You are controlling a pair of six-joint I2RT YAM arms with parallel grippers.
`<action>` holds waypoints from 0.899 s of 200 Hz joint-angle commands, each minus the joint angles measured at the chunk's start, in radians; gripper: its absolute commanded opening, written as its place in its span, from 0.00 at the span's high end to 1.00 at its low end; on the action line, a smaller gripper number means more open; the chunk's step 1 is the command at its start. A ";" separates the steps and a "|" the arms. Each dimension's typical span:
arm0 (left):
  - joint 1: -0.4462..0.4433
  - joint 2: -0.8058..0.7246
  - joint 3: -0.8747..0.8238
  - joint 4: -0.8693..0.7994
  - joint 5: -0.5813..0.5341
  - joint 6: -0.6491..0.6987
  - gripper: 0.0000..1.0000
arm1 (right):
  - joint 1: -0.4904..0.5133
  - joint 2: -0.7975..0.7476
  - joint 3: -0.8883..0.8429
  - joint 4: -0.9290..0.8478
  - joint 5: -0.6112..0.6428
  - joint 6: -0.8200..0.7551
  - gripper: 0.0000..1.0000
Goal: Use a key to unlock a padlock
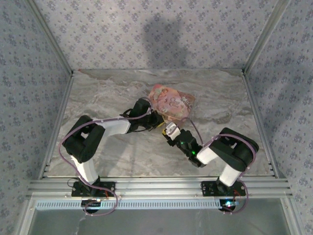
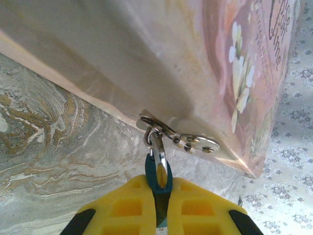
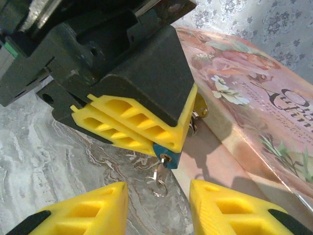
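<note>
Table: the marbled grey table (image 1: 234, 98) lies under both my arms, with patterned walls round it.
Pink box: a pink box (image 1: 171, 103) with printed flowers and lettering sits at mid-table, just beyond my two wrists. It sits flat on the marble.
Left gripper: my left gripper (image 2: 160, 187) is clamped narrow on the padlock, the yellow fingers (image 3: 142, 122) pressing its body from both sides, right up against the box's side.
Right gripper: my right gripper (image 3: 159, 188) stands wide, holding nothing, with its fingertips just below the left gripper's and facing it.
Padlock: the padlock (image 3: 166, 157) is tiny and blue, and it pokes out of my left fingertips beside the box wall. Its silvery shackle (image 2: 156, 147) is looped through the hasp.
Hasp: a small metal hasp (image 2: 195, 142) is fixed on the box's lower edge.
Key: a small silvery key (image 3: 159, 174) with its ring hangs from the padlock's keyhole end, between my open right fingers and touching neither.
</note>
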 commanded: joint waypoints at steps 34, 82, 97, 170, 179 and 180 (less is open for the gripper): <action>0.001 -0.057 -0.011 0.101 0.048 0.054 1.00 | 0.055 0.064 0.029 0.054 0.147 -0.146 0.62; 0.001 -0.059 -0.019 0.103 0.044 0.046 1.00 | 0.055 0.084 0.032 0.100 0.166 -0.154 0.61; 0.002 -0.059 -0.021 0.104 0.045 0.044 1.00 | 0.053 0.084 0.036 0.095 0.154 -0.153 0.61; 0.003 -0.062 -0.025 0.115 0.046 0.042 1.00 | 0.047 0.128 0.085 0.102 0.133 -0.147 0.65; 0.002 -0.063 -0.026 0.115 0.046 0.043 1.00 | 0.046 0.132 0.089 0.100 0.129 -0.147 0.66; 0.002 -0.064 -0.027 0.114 0.046 0.042 1.00 | 0.046 0.133 0.089 0.099 0.130 -0.148 0.66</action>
